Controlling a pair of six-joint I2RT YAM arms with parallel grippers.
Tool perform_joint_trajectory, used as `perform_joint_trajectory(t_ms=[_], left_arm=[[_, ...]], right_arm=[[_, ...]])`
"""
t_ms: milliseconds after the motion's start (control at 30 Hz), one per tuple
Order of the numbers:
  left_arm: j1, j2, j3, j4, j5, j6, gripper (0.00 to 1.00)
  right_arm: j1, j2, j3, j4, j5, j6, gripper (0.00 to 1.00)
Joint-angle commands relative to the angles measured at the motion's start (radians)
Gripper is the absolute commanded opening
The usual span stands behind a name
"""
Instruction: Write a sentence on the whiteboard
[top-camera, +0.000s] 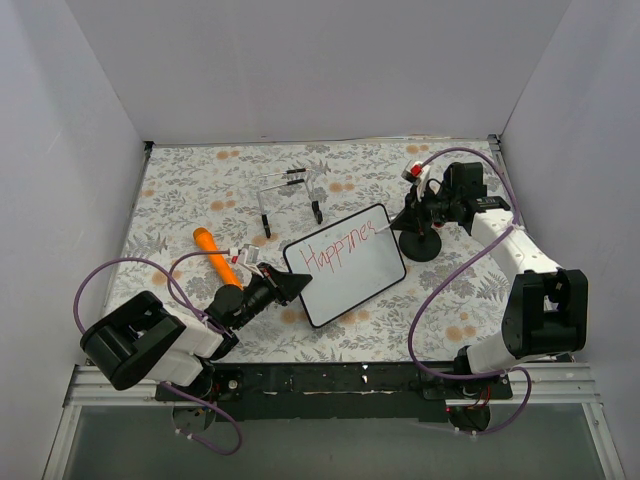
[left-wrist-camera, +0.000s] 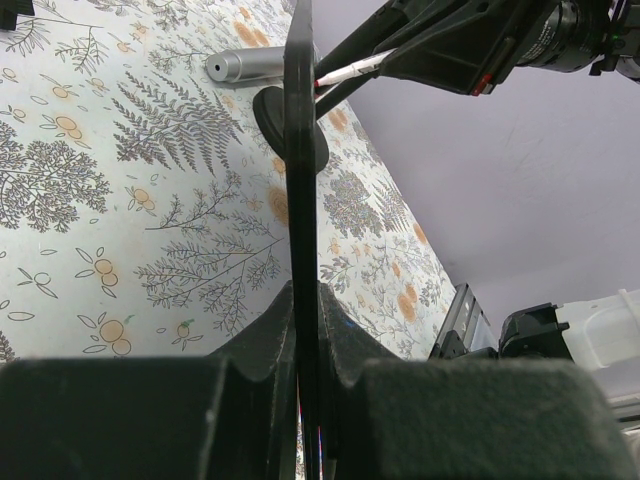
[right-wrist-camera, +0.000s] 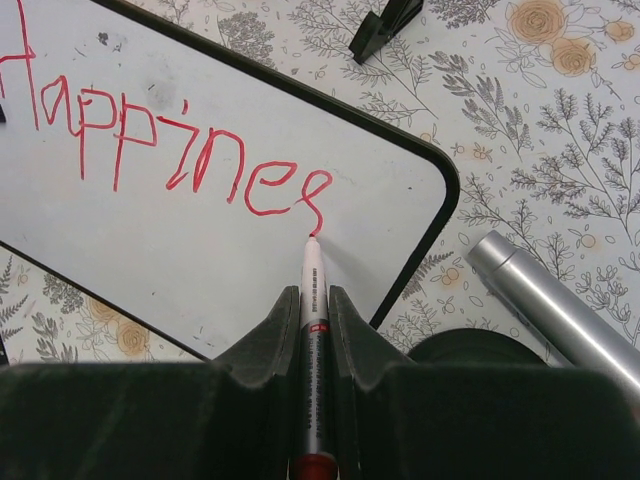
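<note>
Padded black fingers (right-wrist-camera: 265, 335) of the right gripper (right-wrist-camera: 313, 300) are filling the bottom of the right wrist view. They are clenched on a red marker (right-wrist-camera: 311, 265) that is lying in the groove between them. Its tip is touching the whiteboard (right-wrist-camera: 200, 260) at the tail of the last letter written. The sentence (right-wrist-camera: 165, 160) is reading "Happines" in red, in a single line running toward the board's rounded corner.

The left gripper (left-wrist-camera: 305, 300) is grasping the whiteboard by its black frame, which is showing edge-on between the closed fingers. From above, that grip is sitting at about the middle of the board's left edge, and the board is lying mid-table, turned diagonally between the two arms. Whether its underside is resting on the cloth cannot be told.

A clear wire stand (top-camera: 290, 195) is standing just behind the board, apart from it. An orange cylinder (top-camera: 215, 255) is lying to the left, beside the left arm. A silver cylinder (right-wrist-camera: 545, 300) is lying on the floral cloth (right-wrist-camera: 560, 130) beside a round black base (right-wrist-camera: 470, 350), near the board's right corner.
</note>
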Motion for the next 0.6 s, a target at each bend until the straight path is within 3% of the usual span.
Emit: perform_joint_trajectory(t_ms=[0,567], left_arm=[[-0.008,-0.004,-0.027,0.178,0.029,0.036,0.0],[-0.008,0.016,-0.024,0.187,0.03,0.034,0.0]], right_arm=[[0.014,-0.009,-0.012,-0.04,-0.027,-0.036,0.01],[-0.029,-0.063,0.053,0.017,-0.048,0.025,0.01]])
